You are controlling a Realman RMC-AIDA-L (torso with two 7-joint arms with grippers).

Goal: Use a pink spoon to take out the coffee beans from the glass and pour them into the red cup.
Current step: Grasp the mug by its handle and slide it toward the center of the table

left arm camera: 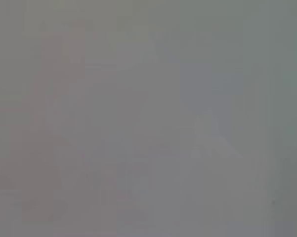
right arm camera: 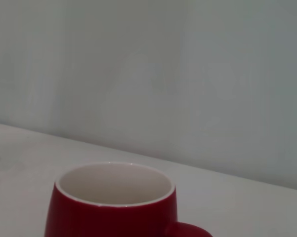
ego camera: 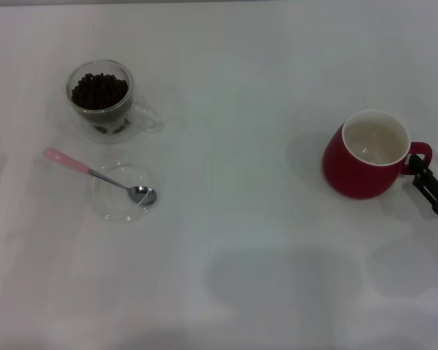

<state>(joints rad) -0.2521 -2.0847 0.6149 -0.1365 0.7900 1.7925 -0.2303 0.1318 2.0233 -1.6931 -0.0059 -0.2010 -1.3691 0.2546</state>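
Note:
The glass (ego camera: 102, 98) with a clear side handle stands at the far left and holds a heap of dark coffee beans (ego camera: 99, 90). The pink spoon (ego camera: 95, 173) lies in front of it, its metal bowl resting in a flat clear dish (ego camera: 116, 208) and its pink handle end pointing left. The red cup (ego camera: 366, 154) stands upright at the right, white inside and empty; it also shows in the right wrist view (right arm camera: 111, 207). My right gripper (ego camera: 437, 166) is at the right edge, open, right beside the cup's loop handle (ego camera: 420, 151). My left gripper is out of view.
The white table (ego camera: 240, 240) runs wide between the spoon and the red cup. The left wrist view shows only a blank grey surface. A pale wall stands behind the table in the right wrist view.

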